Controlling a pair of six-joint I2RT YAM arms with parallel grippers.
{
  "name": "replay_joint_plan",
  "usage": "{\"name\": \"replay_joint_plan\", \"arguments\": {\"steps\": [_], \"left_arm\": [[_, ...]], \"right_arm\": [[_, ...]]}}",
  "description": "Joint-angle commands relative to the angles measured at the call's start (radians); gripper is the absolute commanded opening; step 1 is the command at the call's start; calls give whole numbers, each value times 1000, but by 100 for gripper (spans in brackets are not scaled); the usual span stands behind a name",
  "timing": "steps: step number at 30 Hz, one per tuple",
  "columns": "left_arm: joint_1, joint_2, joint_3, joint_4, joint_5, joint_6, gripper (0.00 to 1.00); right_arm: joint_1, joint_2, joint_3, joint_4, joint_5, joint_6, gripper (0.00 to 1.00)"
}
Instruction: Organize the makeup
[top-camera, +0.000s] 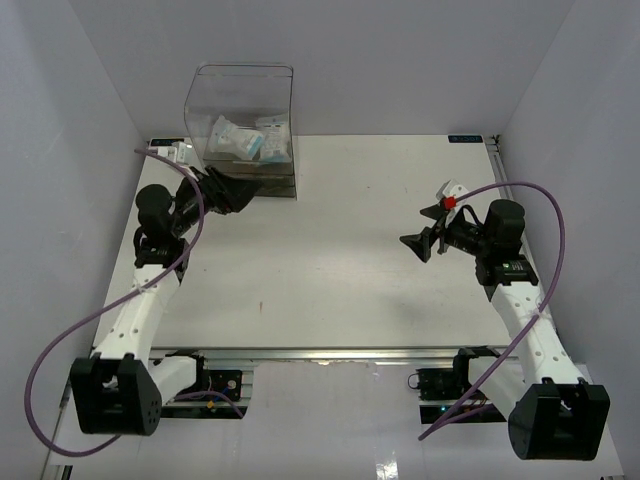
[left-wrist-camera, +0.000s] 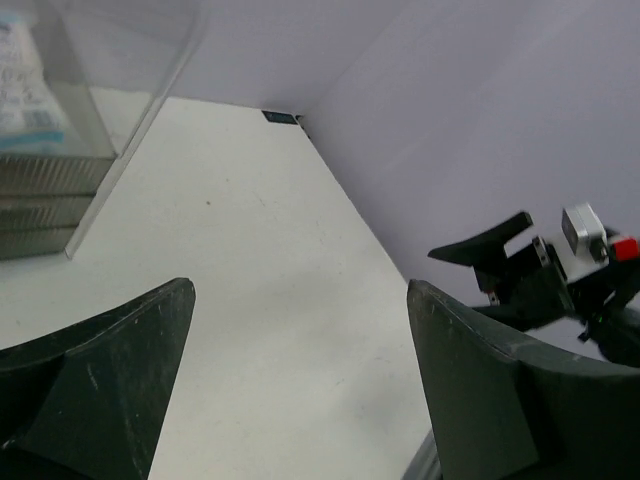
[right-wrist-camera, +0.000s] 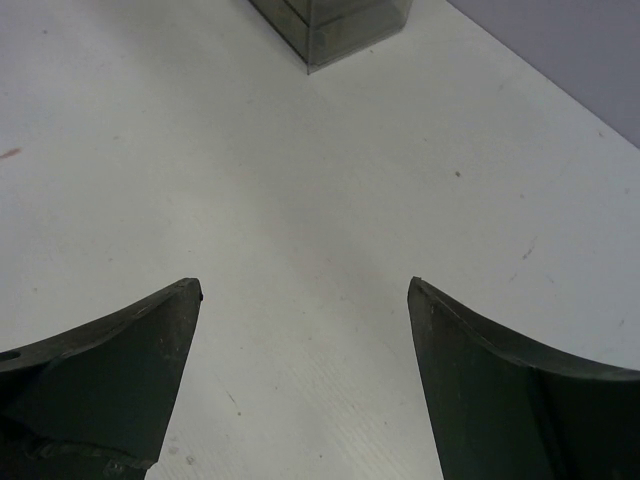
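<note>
Gaping L gripper (left-wrist-camera: 300, 286) nr box (top-camera: 202, 105).

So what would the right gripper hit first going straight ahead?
Nothing close: the right gripper faces open table, with the clear box's corner farther along that line. Depth is unclear.

Bright, even light falls from above on the white counter (top-camera: 330, 260), leaving only faint, soft shadows. In the wrist views the dark fingers (right-wrist-camera: 110, 380) of each claw loom slightly blurred at the bottom edge (soft outlines, little surface detail), while the counter ahead of them is sharper. The clear box (top-camera: 240, 100) beyond the left claw (top-camera: 232, 190) carries pale reflections.
</note>
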Motion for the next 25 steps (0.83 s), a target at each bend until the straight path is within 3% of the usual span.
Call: {"name": "replay_joint_plan", "arguments": {"steps": [1,7,11,25], "left_arm": [[0,-221,-62,-159,80,320,98],[-8,-484,-226,-159,27,424,98],[-11,-559,-244,-209,-1,453,98],[-11,-560,-231,-262,-14,459,98]], "right_arm": [[-24,17,46,-60,145,83,90],[-67,3,43,-84,172,103,90],[-93,-45,-5,-41,210,142,90],[-159,-70,-29,27,262,284,90]]}}
